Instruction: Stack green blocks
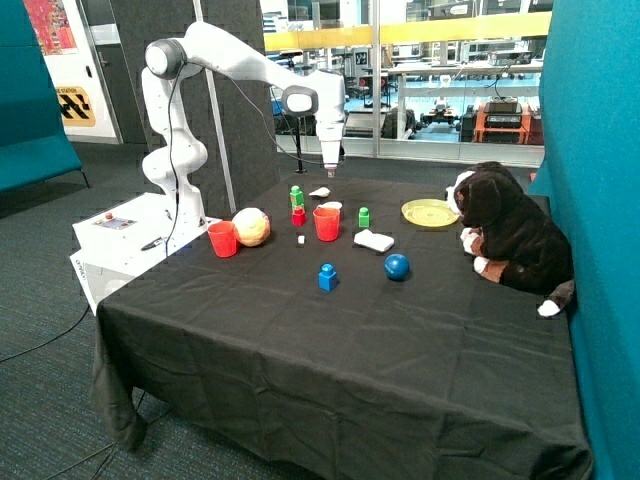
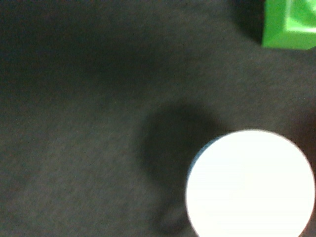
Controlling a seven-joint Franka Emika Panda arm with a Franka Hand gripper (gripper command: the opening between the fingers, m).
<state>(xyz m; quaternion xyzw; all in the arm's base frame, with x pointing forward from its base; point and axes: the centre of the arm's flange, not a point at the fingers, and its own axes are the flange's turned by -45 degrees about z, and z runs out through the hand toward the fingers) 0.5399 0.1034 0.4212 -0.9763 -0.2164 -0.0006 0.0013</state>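
**Matt cloth, glossy plastic, soft plush**

The table (image 1: 300, 380) is draped in a matt black cloth that hangs in soft folds at its near left corner. The green blocks (image 1: 297, 197) look like smooth, bright moulded plastic, as do the blue block (image 1: 327, 277) and the two red cups (image 1: 326, 224). The blue ball (image 1: 397, 266) is glossy, with a small highlight. The yellow plate (image 1: 430, 213) at the far right has a smooth plastic look. The stuffed dog (image 1: 510, 235) is dark, fuzzy plush with white patches. The arm's (image 1: 250, 65) white shell is smooth and slightly shiny. Close up, a green block (image 2: 289, 24) shows crisp, evenly coloured faces against the fine-textured cloth.
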